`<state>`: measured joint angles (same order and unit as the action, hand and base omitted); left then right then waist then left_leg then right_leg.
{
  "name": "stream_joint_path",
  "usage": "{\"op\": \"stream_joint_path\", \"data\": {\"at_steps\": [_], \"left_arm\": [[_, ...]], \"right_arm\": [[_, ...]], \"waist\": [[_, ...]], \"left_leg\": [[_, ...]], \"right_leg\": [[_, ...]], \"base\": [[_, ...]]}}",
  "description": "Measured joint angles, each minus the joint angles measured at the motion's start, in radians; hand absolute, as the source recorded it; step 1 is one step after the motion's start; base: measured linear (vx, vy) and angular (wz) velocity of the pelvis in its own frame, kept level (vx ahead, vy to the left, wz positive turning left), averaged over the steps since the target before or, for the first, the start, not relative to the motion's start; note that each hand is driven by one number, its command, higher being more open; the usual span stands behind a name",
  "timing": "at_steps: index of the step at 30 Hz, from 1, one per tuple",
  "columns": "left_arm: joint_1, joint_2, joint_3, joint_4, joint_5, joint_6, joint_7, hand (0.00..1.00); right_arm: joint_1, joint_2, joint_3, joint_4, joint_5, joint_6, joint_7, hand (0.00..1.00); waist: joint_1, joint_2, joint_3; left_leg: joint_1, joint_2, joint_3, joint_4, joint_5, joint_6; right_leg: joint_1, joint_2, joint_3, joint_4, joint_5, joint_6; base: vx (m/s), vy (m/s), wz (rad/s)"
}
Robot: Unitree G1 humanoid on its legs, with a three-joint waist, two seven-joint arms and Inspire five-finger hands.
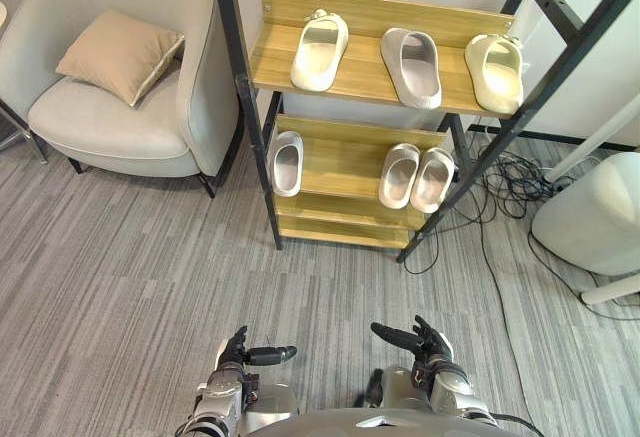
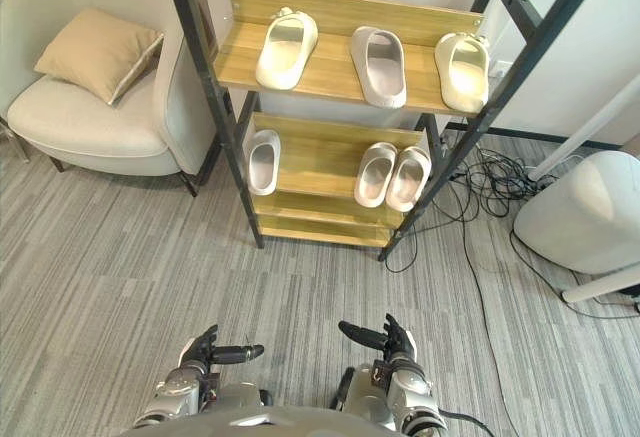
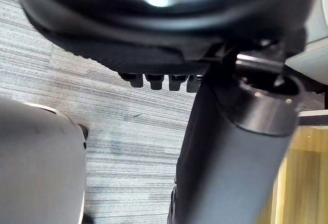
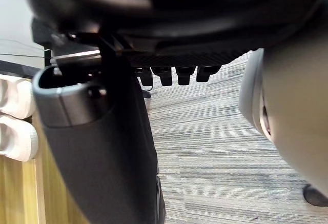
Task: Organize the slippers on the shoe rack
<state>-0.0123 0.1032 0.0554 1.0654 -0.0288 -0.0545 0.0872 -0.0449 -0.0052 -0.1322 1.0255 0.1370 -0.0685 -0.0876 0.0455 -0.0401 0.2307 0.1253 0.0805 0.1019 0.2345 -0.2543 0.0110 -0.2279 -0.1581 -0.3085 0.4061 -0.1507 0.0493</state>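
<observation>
Slippers (image 1: 411, 65): six on shoe rack (image 1: 340, 162), upper centre of frame, three per shelf; pairs look mixed, so sorting seemingly remains. Left hand (image 1: 236, 355) and right hand (image 1: 430, 345), bottom centre: fingers relaxed, empty.

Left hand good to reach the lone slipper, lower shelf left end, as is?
Probably not yet. The left hand sits low by the body, open, well short of the shoe rack. Nothing blocks the lone slipper, just carpet between; a step closer looks needed.
</observation>
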Motion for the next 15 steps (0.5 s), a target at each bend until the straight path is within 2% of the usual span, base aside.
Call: {"op": "stream_joint_path", "data": {"at_steps": [1, 2, 5, 7, 8, 9, 11, 12, 13, 14, 15], "left_arm": [[0.001, 0.002, 0.003, 0.005, 0.001, 0.000, 0.000, 1.00], [-0.003, -0.019, 0.006, 0.010, 0.001, -0.001, 0.000, 1.00], [-0.003, -0.037, 0.008, 0.020, 0.019, -0.002, -0.007, 1.00], [-0.002, -0.043, 0.012, 0.019, 0.028, -0.001, -0.008, 1.00], [-0.004, -0.046, 0.043, 0.012, 0.039, -0.002, -0.015, 1.00], [-0.002, -0.054, 0.080, -0.009, 0.038, -0.002, -0.018, 1.00], [0.007, -0.060, 0.096, -0.044, 0.036, -0.004, -0.014, 1.00], [0.007, -0.060, 0.094, -0.056, 0.036, -0.005, -0.013, 1.00], [0.007, -0.060, 0.094, -0.056, 0.035, -0.005, -0.013, 1.00], [0.005, -0.057, 0.086, -0.063, 0.034, -0.009, -0.013, 1.00], [0.002, -0.057, 0.081, -0.063, 0.027, -0.010, -0.013, 1.00]], "right_arm": [[0.001, -0.006, 0.000, 0.006, 0.000, -0.001, 0.000, 1.00], [-0.004, -0.023, -0.004, 0.020, 0.000, 0.003, -0.002, 1.00], [-0.004, -0.036, -0.008, 0.032, 0.000, 0.005, -0.005, 1.00], [0.006, -0.034, -0.031, 0.033, 0.000, 0.013, -0.005, 1.00], [0.025, -0.032, -0.045, 0.026, 0.000, 0.013, -0.008, 1.00], [0.043, -0.038, -0.043, 0.010, 0.000, 0.014, -0.009, 1.00], [0.059, -0.040, -0.043, -0.006, 0.003, 0.014, -0.012, 1.00], [0.059, -0.034, -0.043, -0.008, 0.005, 0.014, -0.012, 1.00], [0.059, -0.034, -0.043, -0.008, 0.005, 0.014, -0.012, 1.00], [0.058, -0.026, -0.043, -0.009, 0.006, 0.014, -0.012, 1.00], [0.055, -0.022, -0.043, -0.009, 0.012, 0.014, -0.012, 1.00]], "waist": [[-0.007, 0.000, -0.002], [0.005, 0.035, -0.005], [-0.005, 0.055, -0.007], [-0.005, 0.056, -0.008], [-0.008, 0.055, -0.007], [-0.005, 0.062, -0.003], [0.006, 0.070, -0.002], [0.007, 0.062, 0.000], [0.007, 0.062, 0.000], [0.008, 0.059, 0.001], [0.011, 0.058, 0.001]], "left_leg": [[0.015, 0.003, -0.019, 0.001, -0.019, -0.033], [0.019, 0.032, -0.030, -0.007, -0.019, -0.049], [0.048, 0.048, -0.033, -0.036, 0.015, -0.083], [0.037, 0.070, -0.040, 0.039, 0.015, -0.089], [-0.040, 0.094, -0.066, 0.234, 0.012, -0.096], [-0.136, 0.132, -0.077, 0.454, 0.035, -0.120], [-0.244, 0.183, -0.068, 0.664, 0.027, -0.119], [-0.280, 0.188, -0.038, 0.667, 0.001, -0.118], [-0.281, 0.188, -0.037, 0.666, 0.000, -0.117], [-0.305, 0.175, -0.013, 0.587, -0.022, -0.113], [-0.315, 0.139, -0.018, 0.439, -0.027, -0.109]], "right_leg": [[0.020, 0.012, 0.006, -0.017, 0.078, -0.042], [0.029, 0.037, -0.003, -0.008, 0.072, -0.051], [0.037, 0.045, -0.015, 0.024, 0.006, -0.062], [0.078, 0.062, -0.037, 0.003, -0.018, -0.069], [0.139, 0.077, -0.069, -0.044, -0.025, -0.072], [0.198, 0.101, -0.088, -0.081, -0.029, -0.079], [0.254, 0.132, -0.100, -0.112, -0.038, -0.086], [0.281, 0.133, -0.097, -0.127, -0.039, -0.086], [0.282, 0.133, -0.097, -0.127, -0.039, -0.086], [0.301, 0.129, -0.085, -0.149, -0.036, -0.080], [0.303, 0.115, -0.063, -0.151, -0.035, -0.068]], "base": [[0.39, -0.242, 0.24], [0.29, -0.187, 0.15], [0.32, -0.248, 0.05], [0.25, -0.218, 0.30], [0.23, -0.236, 0.55], [0.18, -0.191, 0.53], [0.15, -0.083, 0.14], [0.19, -0.016, -0.02], [0.12, 0.015, -0.15], [0.17, 0.106, -0.31], [0.19, 0.179, -0.41]]}}
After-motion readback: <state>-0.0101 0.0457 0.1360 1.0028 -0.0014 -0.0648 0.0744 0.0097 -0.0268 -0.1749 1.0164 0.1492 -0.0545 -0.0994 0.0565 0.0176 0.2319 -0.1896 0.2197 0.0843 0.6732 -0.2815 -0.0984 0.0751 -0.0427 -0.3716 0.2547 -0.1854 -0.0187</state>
